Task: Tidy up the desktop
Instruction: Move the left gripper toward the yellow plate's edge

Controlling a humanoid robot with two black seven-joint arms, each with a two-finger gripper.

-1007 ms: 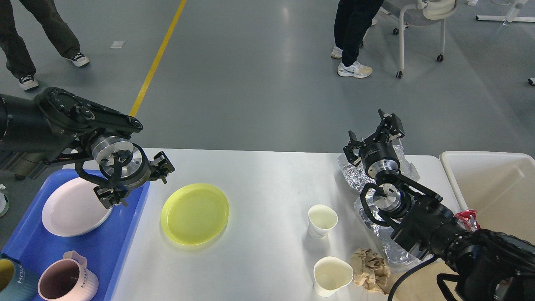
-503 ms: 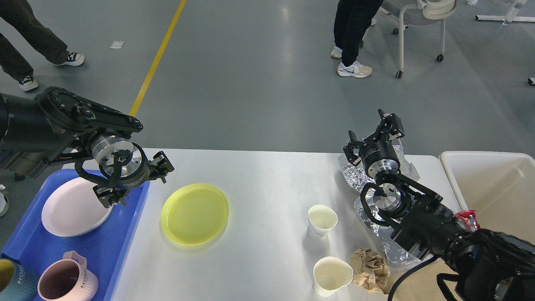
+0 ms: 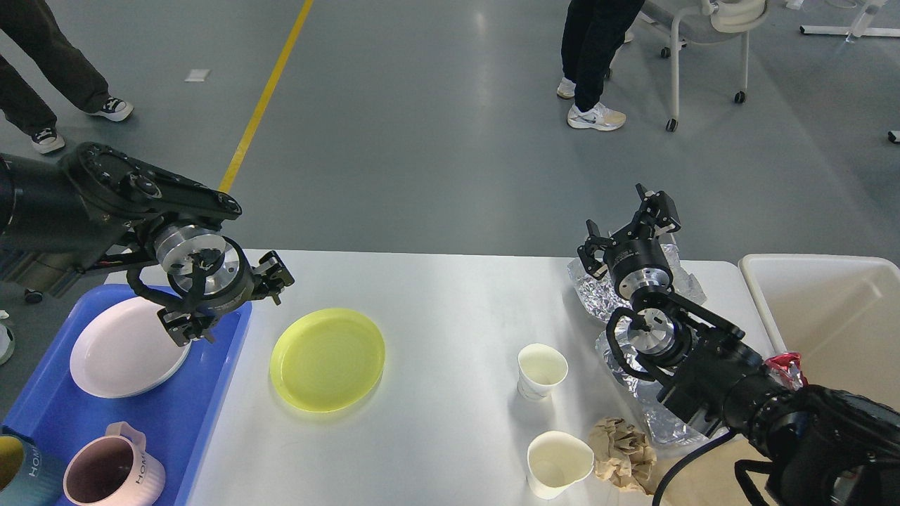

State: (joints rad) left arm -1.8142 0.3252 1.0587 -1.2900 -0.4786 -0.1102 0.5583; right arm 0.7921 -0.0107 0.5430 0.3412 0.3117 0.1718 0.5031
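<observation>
The white desktop [image 3: 436, 295] carries a yellow plate [image 3: 328, 358] left of centre. Two white paper cups [image 3: 541, 371] [image 3: 559, 464] stand at the right front, with a crumpled brown paper ball [image 3: 622, 453] beside the nearer one. Crinkled foil [image 3: 685, 281] lies at the far right under my right arm. My left gripper [image 3: 230, 301] hovers open and empty over the blue tray's right edge, just left of the plate. My right gripper [image 3: 628, 226] is raised above the foil, fingers spread, holding nothing.
A blue tray [image 3: 204, 393] at the left holds a pale pink bowl [image 3: 123, 348], a pink mug [image 3: 112, 474] and a blue mug [image 3: 17, 471]. An off-white bin [image 3: 830, 316] stands right of the table, a red wrapper [image 3: 786, 367] at its rim. People and a wheeled chair [image 3: 703, 42] are on the floor beyond.
My left gripper has stayed at the same height above the tray. The right arm has not moved. The person at the upper left has shifted their feet.
</observation>
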